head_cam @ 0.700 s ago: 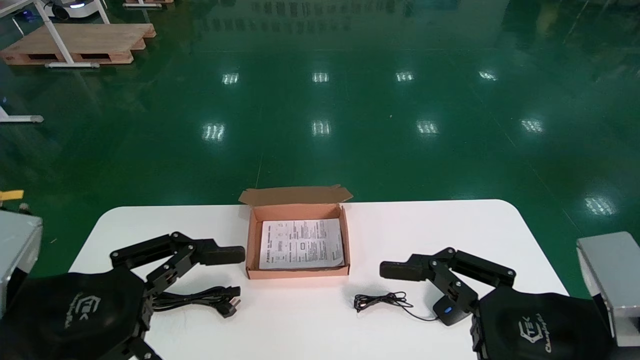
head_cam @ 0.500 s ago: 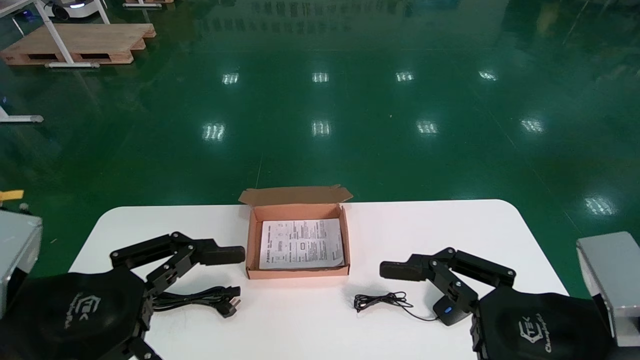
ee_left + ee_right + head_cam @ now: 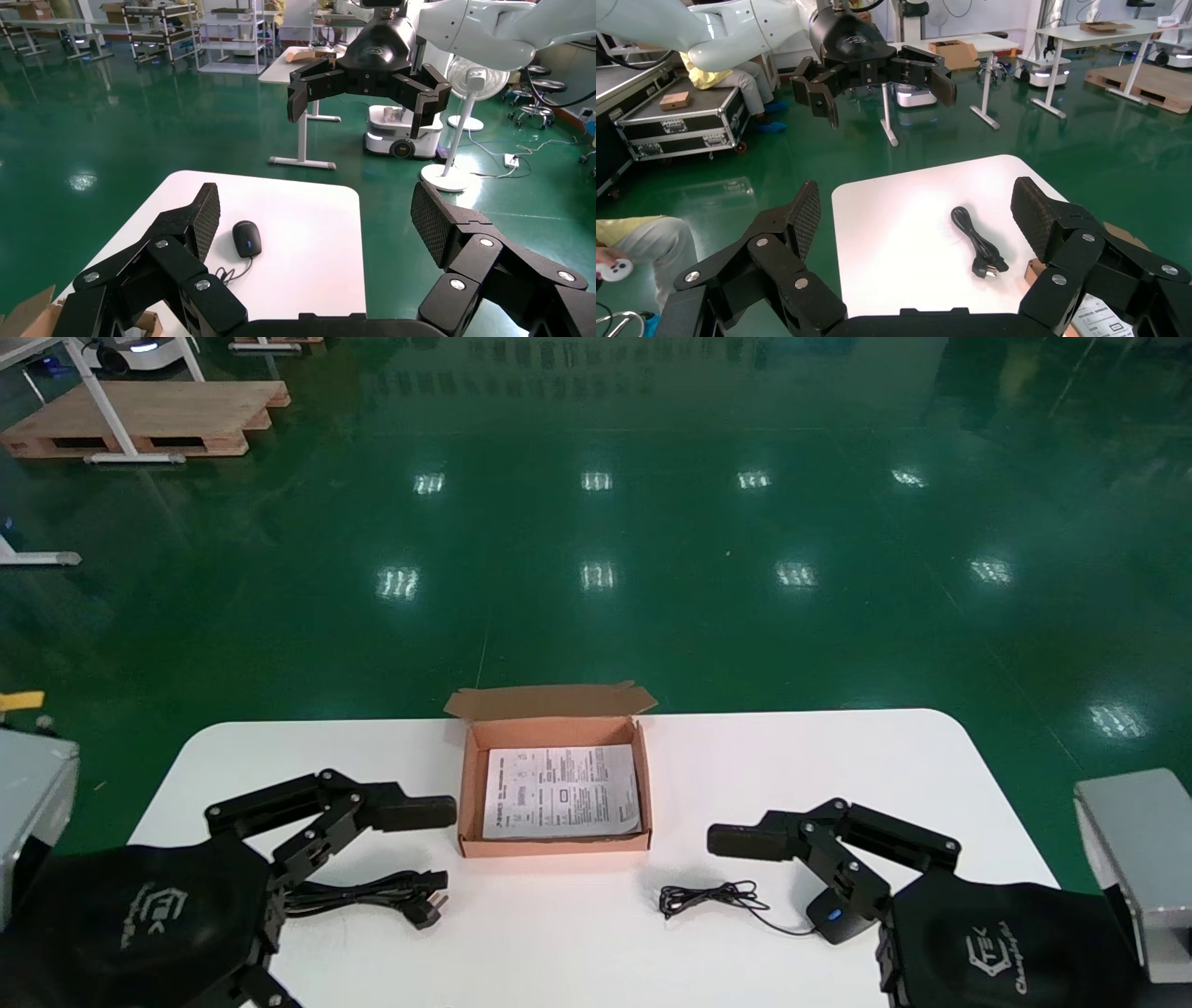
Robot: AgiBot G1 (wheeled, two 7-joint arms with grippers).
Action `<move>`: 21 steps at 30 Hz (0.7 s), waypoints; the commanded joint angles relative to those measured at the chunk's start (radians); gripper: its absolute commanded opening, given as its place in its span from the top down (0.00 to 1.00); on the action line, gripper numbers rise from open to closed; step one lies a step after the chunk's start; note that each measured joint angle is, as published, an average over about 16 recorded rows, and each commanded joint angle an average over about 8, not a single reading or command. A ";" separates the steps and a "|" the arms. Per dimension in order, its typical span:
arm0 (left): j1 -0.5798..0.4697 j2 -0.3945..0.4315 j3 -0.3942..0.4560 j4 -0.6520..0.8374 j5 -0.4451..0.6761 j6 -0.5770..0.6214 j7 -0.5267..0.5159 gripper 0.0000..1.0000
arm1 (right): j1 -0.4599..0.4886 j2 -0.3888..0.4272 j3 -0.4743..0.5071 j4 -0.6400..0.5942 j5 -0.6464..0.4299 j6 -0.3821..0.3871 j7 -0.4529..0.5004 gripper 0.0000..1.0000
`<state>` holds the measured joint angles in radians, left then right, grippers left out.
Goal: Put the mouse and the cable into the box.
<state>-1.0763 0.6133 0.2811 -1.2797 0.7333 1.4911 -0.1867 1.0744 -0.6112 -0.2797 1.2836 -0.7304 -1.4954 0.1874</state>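
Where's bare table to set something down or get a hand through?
Free: on the white table, the far strip either side of the open brown cardboard box, and the near-centre patch between the black power cable and the coiled cord of the black mouse. Crowded: near-left, cable by the open left gripper; near-right, mouse by the open right gripper.

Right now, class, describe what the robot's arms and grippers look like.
The right arm and left arm are smooth white. The left gripper and right gripper are black two-finger linkages with silver pivot pins, textured pads and a grey logo on each black wrist cover.
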 commanded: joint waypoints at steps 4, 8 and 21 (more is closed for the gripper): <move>0.000 0.000 0.000 0.000 0.000 0.000 0.000 0.00 | 0.000 0.000 0.000 0.000 0.000 0.000 0.000 0.00; 0.000 0.000 0.000 0.000 0.000 0.000 0.000 0.00 | 0.000 0.000 0.000 0.000 0.000 0.000 0.000 0.00; -0.023 -0.017 0.016 -0.028 0.090 0.002 0.046 0.00 | 0.009 -0.005 -0.022 0.003 -0.064 0.013 -0.013 0.00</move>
<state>-1.1182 0.6057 0.3136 -1.3100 0.8979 1.4781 -0.1033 1.0923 -0.6275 -0.3179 1.2789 -0.8371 -1.4681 0.1716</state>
